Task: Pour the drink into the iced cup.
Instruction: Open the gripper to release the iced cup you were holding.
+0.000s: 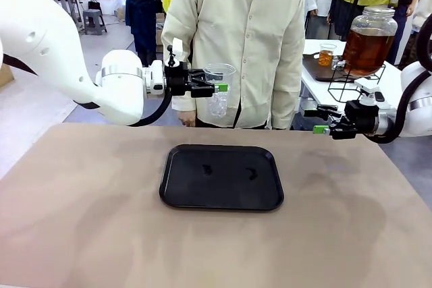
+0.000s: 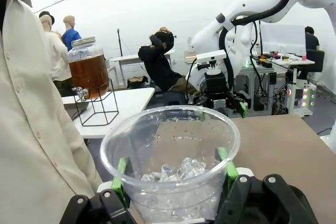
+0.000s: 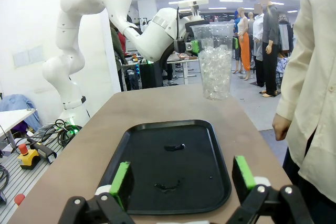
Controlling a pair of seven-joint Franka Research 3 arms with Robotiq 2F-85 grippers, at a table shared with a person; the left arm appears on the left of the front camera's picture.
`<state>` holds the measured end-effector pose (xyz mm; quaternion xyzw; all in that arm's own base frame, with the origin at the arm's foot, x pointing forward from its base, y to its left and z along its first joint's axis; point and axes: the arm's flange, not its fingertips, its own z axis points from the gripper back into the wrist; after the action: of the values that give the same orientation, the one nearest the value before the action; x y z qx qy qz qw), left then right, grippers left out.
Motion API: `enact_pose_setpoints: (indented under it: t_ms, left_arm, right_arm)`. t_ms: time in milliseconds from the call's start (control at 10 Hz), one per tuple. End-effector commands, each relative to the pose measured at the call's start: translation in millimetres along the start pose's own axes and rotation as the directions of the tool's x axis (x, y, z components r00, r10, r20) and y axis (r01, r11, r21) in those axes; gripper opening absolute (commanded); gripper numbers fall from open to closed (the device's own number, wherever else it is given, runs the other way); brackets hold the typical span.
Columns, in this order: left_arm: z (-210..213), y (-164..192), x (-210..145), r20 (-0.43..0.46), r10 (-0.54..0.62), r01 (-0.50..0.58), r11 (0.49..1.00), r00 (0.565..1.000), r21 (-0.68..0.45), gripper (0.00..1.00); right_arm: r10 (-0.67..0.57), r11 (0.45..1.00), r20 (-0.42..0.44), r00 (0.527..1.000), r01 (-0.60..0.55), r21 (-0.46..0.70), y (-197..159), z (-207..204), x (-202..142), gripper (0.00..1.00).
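Observation:
A clear plastic cup (image 1: 219, 92) holding ice is held upright in the air above the table's far edge, in front of the person. My left gripper (image 1: 220, 88) is shut on it; in the left wrist view the green pads (image 2: 122, 174) press both sides of the cup (image 2: 170, 166), ice at its bottom. The cup (image 3: 215, 59) also stands out in the right wrist view. The drink (image 1: 366, 46), amber liquid in a glass dispenser jar with a metal lid, stands on a wire rack on a side table at the far right; jar (image 2: 88, 69). My right gripper (image 1: 321, 121) hovers open near the table's right far corner, empty (image 3: 181, 181).
A black tray (image 1: 221, 177) lies in the middle of the brown table, with small marks on it. The person in a cream shirt (image 1: 236, 38) stands at the far edge, one hand (image 3: 281, 128) hanging by the table's side. A small glass with amber liquid (image 1: 327, 54) sits beside the jar.

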<state>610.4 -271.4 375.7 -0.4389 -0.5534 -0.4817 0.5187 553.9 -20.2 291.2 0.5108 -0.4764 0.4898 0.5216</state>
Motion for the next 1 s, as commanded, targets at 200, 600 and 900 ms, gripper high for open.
enact_pose_setpoints:
  t_ms: [200, 600, 900]
  left_arm:
    - [2.1, -6.0, 6.5, 0.003, -0.021, 0.021, 1.000, 1.000, -0.001, 0.81]
    - [2.1, -6.0, 6.5, 0.003, -0.021, 0.021, 1.000, 1.000, -0.001, 0.81]
    - [2.1, -6.0, 6.5, 0.003, -0.021, 0.021, 1.000, 1.000, -0.001, 0.81]
  right_arm:
    - [0.005, 1.000, -0.002, 1.000, -0.005, 0.001, 0.6, -1.7, 3.5, 1.00]
    - [0.005, 1.000, -0.002, 1.000, -0.005, 0.001, 0.6, -1.7, 3.5, 1.00]
    - [0.005, 1.000, -0.002, 1.000, -0.005, 0.001, 0.6, -1.7, 3.5, 1.00]
